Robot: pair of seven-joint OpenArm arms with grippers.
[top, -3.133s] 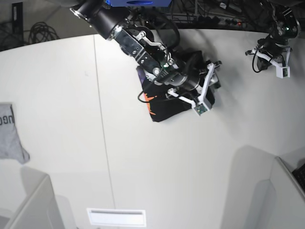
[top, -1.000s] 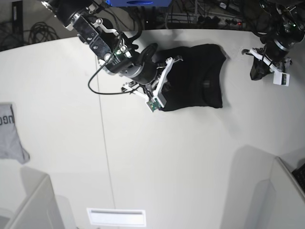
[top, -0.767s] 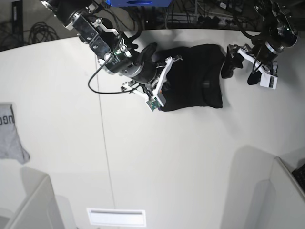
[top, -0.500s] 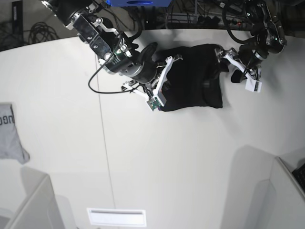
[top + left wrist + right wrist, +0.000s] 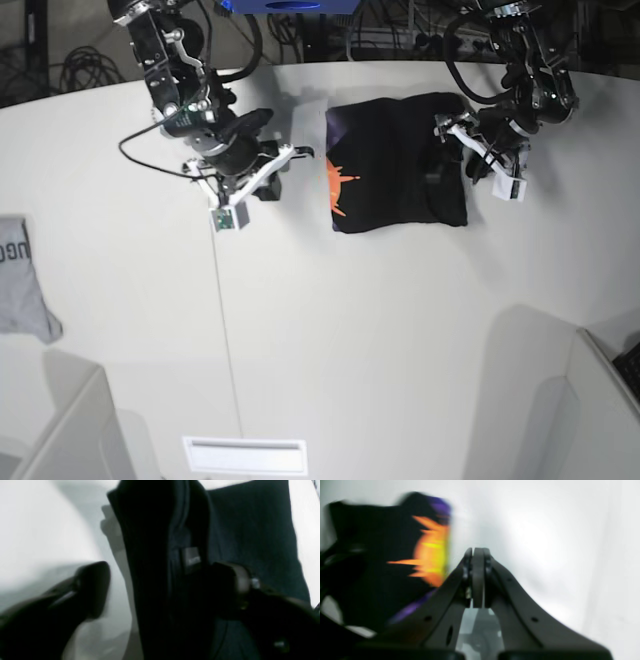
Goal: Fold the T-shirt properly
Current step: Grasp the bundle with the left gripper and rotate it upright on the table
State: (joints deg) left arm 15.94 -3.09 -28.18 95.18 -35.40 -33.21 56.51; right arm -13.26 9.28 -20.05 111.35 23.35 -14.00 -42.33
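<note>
The black T-shirt (image 5: 400,160) lies folded into a rough rectangle on the white table (image 5: 350,330), its orange and purple print (image 5: 338,190) showing along the left edge. My left gripper (image 5: 457,150) is at the shirt's right edge. In the left wrist view this gripper (image 5: 162,580) is open, with one finger (image 5: 92,587) over bare table and the other over the cloth, a raised fold (image 5: 155,542) between them. My right gripper (image 5: 272,172) hovers left of the shirt, apart from it. The right wrist view shows it (image 5: 475,577) shut and empty, with the print (image 5: 430,552) to its left.
A small grey garment (image 5: 20,280) lies at the table's left edge. A seam (image 5: 215,270) runs down the tabletop. White partitions stand at the bottom left (image 5: 65,430) and bottom right (image 5: 590,400), a white slotted plate (image 5: 245,455) at the front. Cables hang behind the far edge.
My right gripper has pulled away leftward off the shirt, and the orange print now shows. My left gripper has come in from the right to the shirt's right edge and opened.
</note>
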